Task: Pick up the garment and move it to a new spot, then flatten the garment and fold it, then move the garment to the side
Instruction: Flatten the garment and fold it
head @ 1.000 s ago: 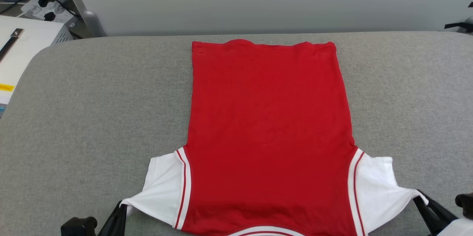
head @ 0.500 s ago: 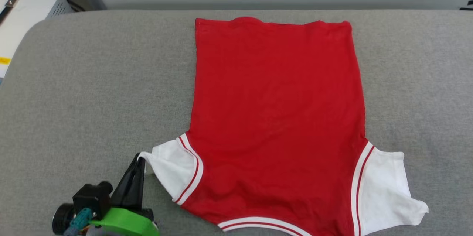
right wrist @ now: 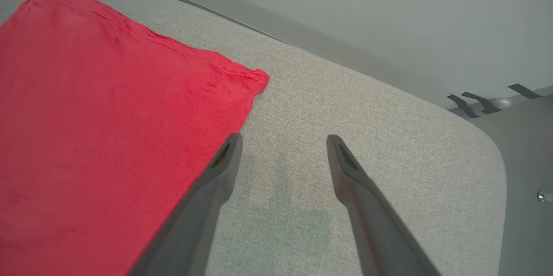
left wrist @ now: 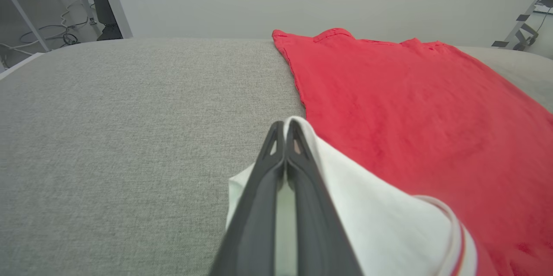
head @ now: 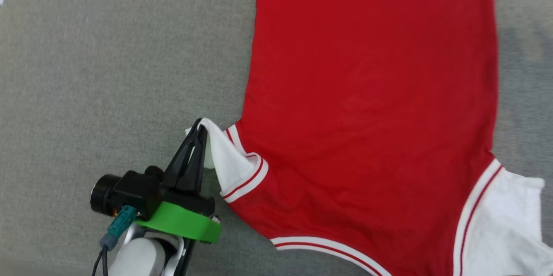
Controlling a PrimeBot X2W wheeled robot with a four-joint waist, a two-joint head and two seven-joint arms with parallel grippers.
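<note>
The garment (head: 367, 107), a red jersey with white sleeves and striped trim, lies flat on the grey padded table (head: 108, 73), plain side up, collar towards me. My left gripper (head: 199, 125) is shut on the tip of its left white sleeve (head: 227, 159), lifting that sleeve up and inward. In the left wrist view the closed fingers (left wrist: 281, 155) pinch white cloth (left wrist: 367, 215) beside the red body (left wrist: 414, 107). My right gripper (right wrist: 283, 140) hangs open above bare table just right of the red hem edge (right wrist: 242, 77). The right sleeve (head: 505, 224) lies loose on the table.
The table's rounded far right corner (right wrist: 488, 146) and a grey wall (right wrist: 345, 17) lie beyond the hem. Table legs and cables (left wrist: 52, 17) stand off the far left edge. Bare grey surface stretches left of the garment.
The head camera has tilted down and closer. My right gripper let go of the right sleeve and opened. My left gripper carried its sleeve up and inward over the table.
</note>
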